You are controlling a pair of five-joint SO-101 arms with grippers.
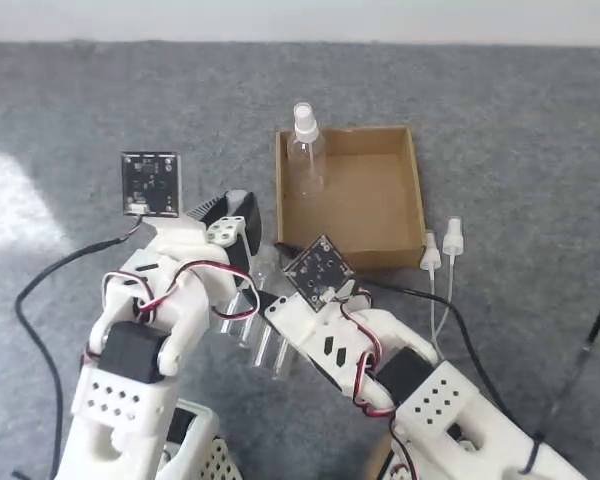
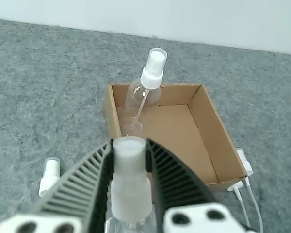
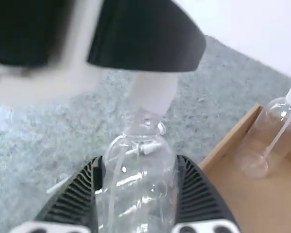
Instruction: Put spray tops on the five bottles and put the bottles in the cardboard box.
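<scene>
My left gripper (image 2: 130, 170) is shut on a white spray top (image 2: 130, 182) that sits on the neck of a clear bottle (image 3: 138, 179). My right gripper (image 3: 138, 187) is shut on that bottle's body, just in front of the cardboard box (image 1: 395, 245). In the high view both grippers meet near the box's front left corner, the left gripper (image 1: 242, 240) above. One capped bottle (image 1: 306, 152) stands upright in the box's far left corner, also seen as the capped bottle (image 2: 144, 92) and the capped bottle (image 3: 269, 141). Clear bottles (image 1: 270, 345) lie between the arms.
Two loose spray tops (image 1: 442, 248) with long tubes lie on the grey carpet right of the box. Another spray top (image 2: 49, 175) lies on the carpet left of my left gripper. Black cables (image 1: 40, 300) run beside the arms.
</scene>
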